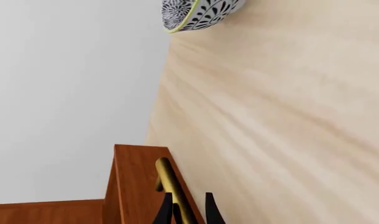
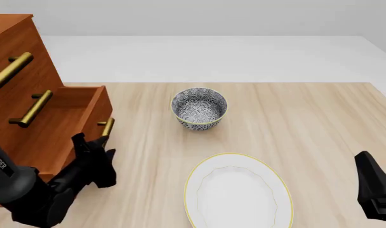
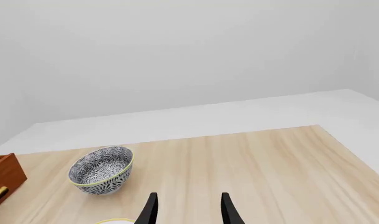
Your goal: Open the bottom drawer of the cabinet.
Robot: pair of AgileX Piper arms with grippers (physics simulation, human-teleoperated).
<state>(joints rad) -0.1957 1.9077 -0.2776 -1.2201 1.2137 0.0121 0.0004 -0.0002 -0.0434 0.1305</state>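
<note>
The reddish-brown cabinet (image 2: 15, 52) stands at the table's left edge. Its bottom drawer (image 2: 75, 107) sticks out from the cabinet front, further than the two drawers above. My left gripper (image 2: 101, 142) is at the drawer's brass bar handle (image 2: 107, 127). In the left wrist view its black fingertips (image 1: 211, 210) sit on either side of the handle (image 1: 167, 179), still apart, in front of the drawer front (image 1: 136, 177). My right gripper (image 2: 371, 175) hovers at the table's near right, open, holding nothing (image 3: 188, 212).
A black-and-white patterned bowl (image 2: 198, 108) (image 3: 102, 169) (image 1: 199, 11) stands mid-table, right of the drawer. A white plate with a yellow rim (image 2: 237, 192) lies in front of it. The light wooden table (image 2: 307, 118) ends at the far edge.
</note>
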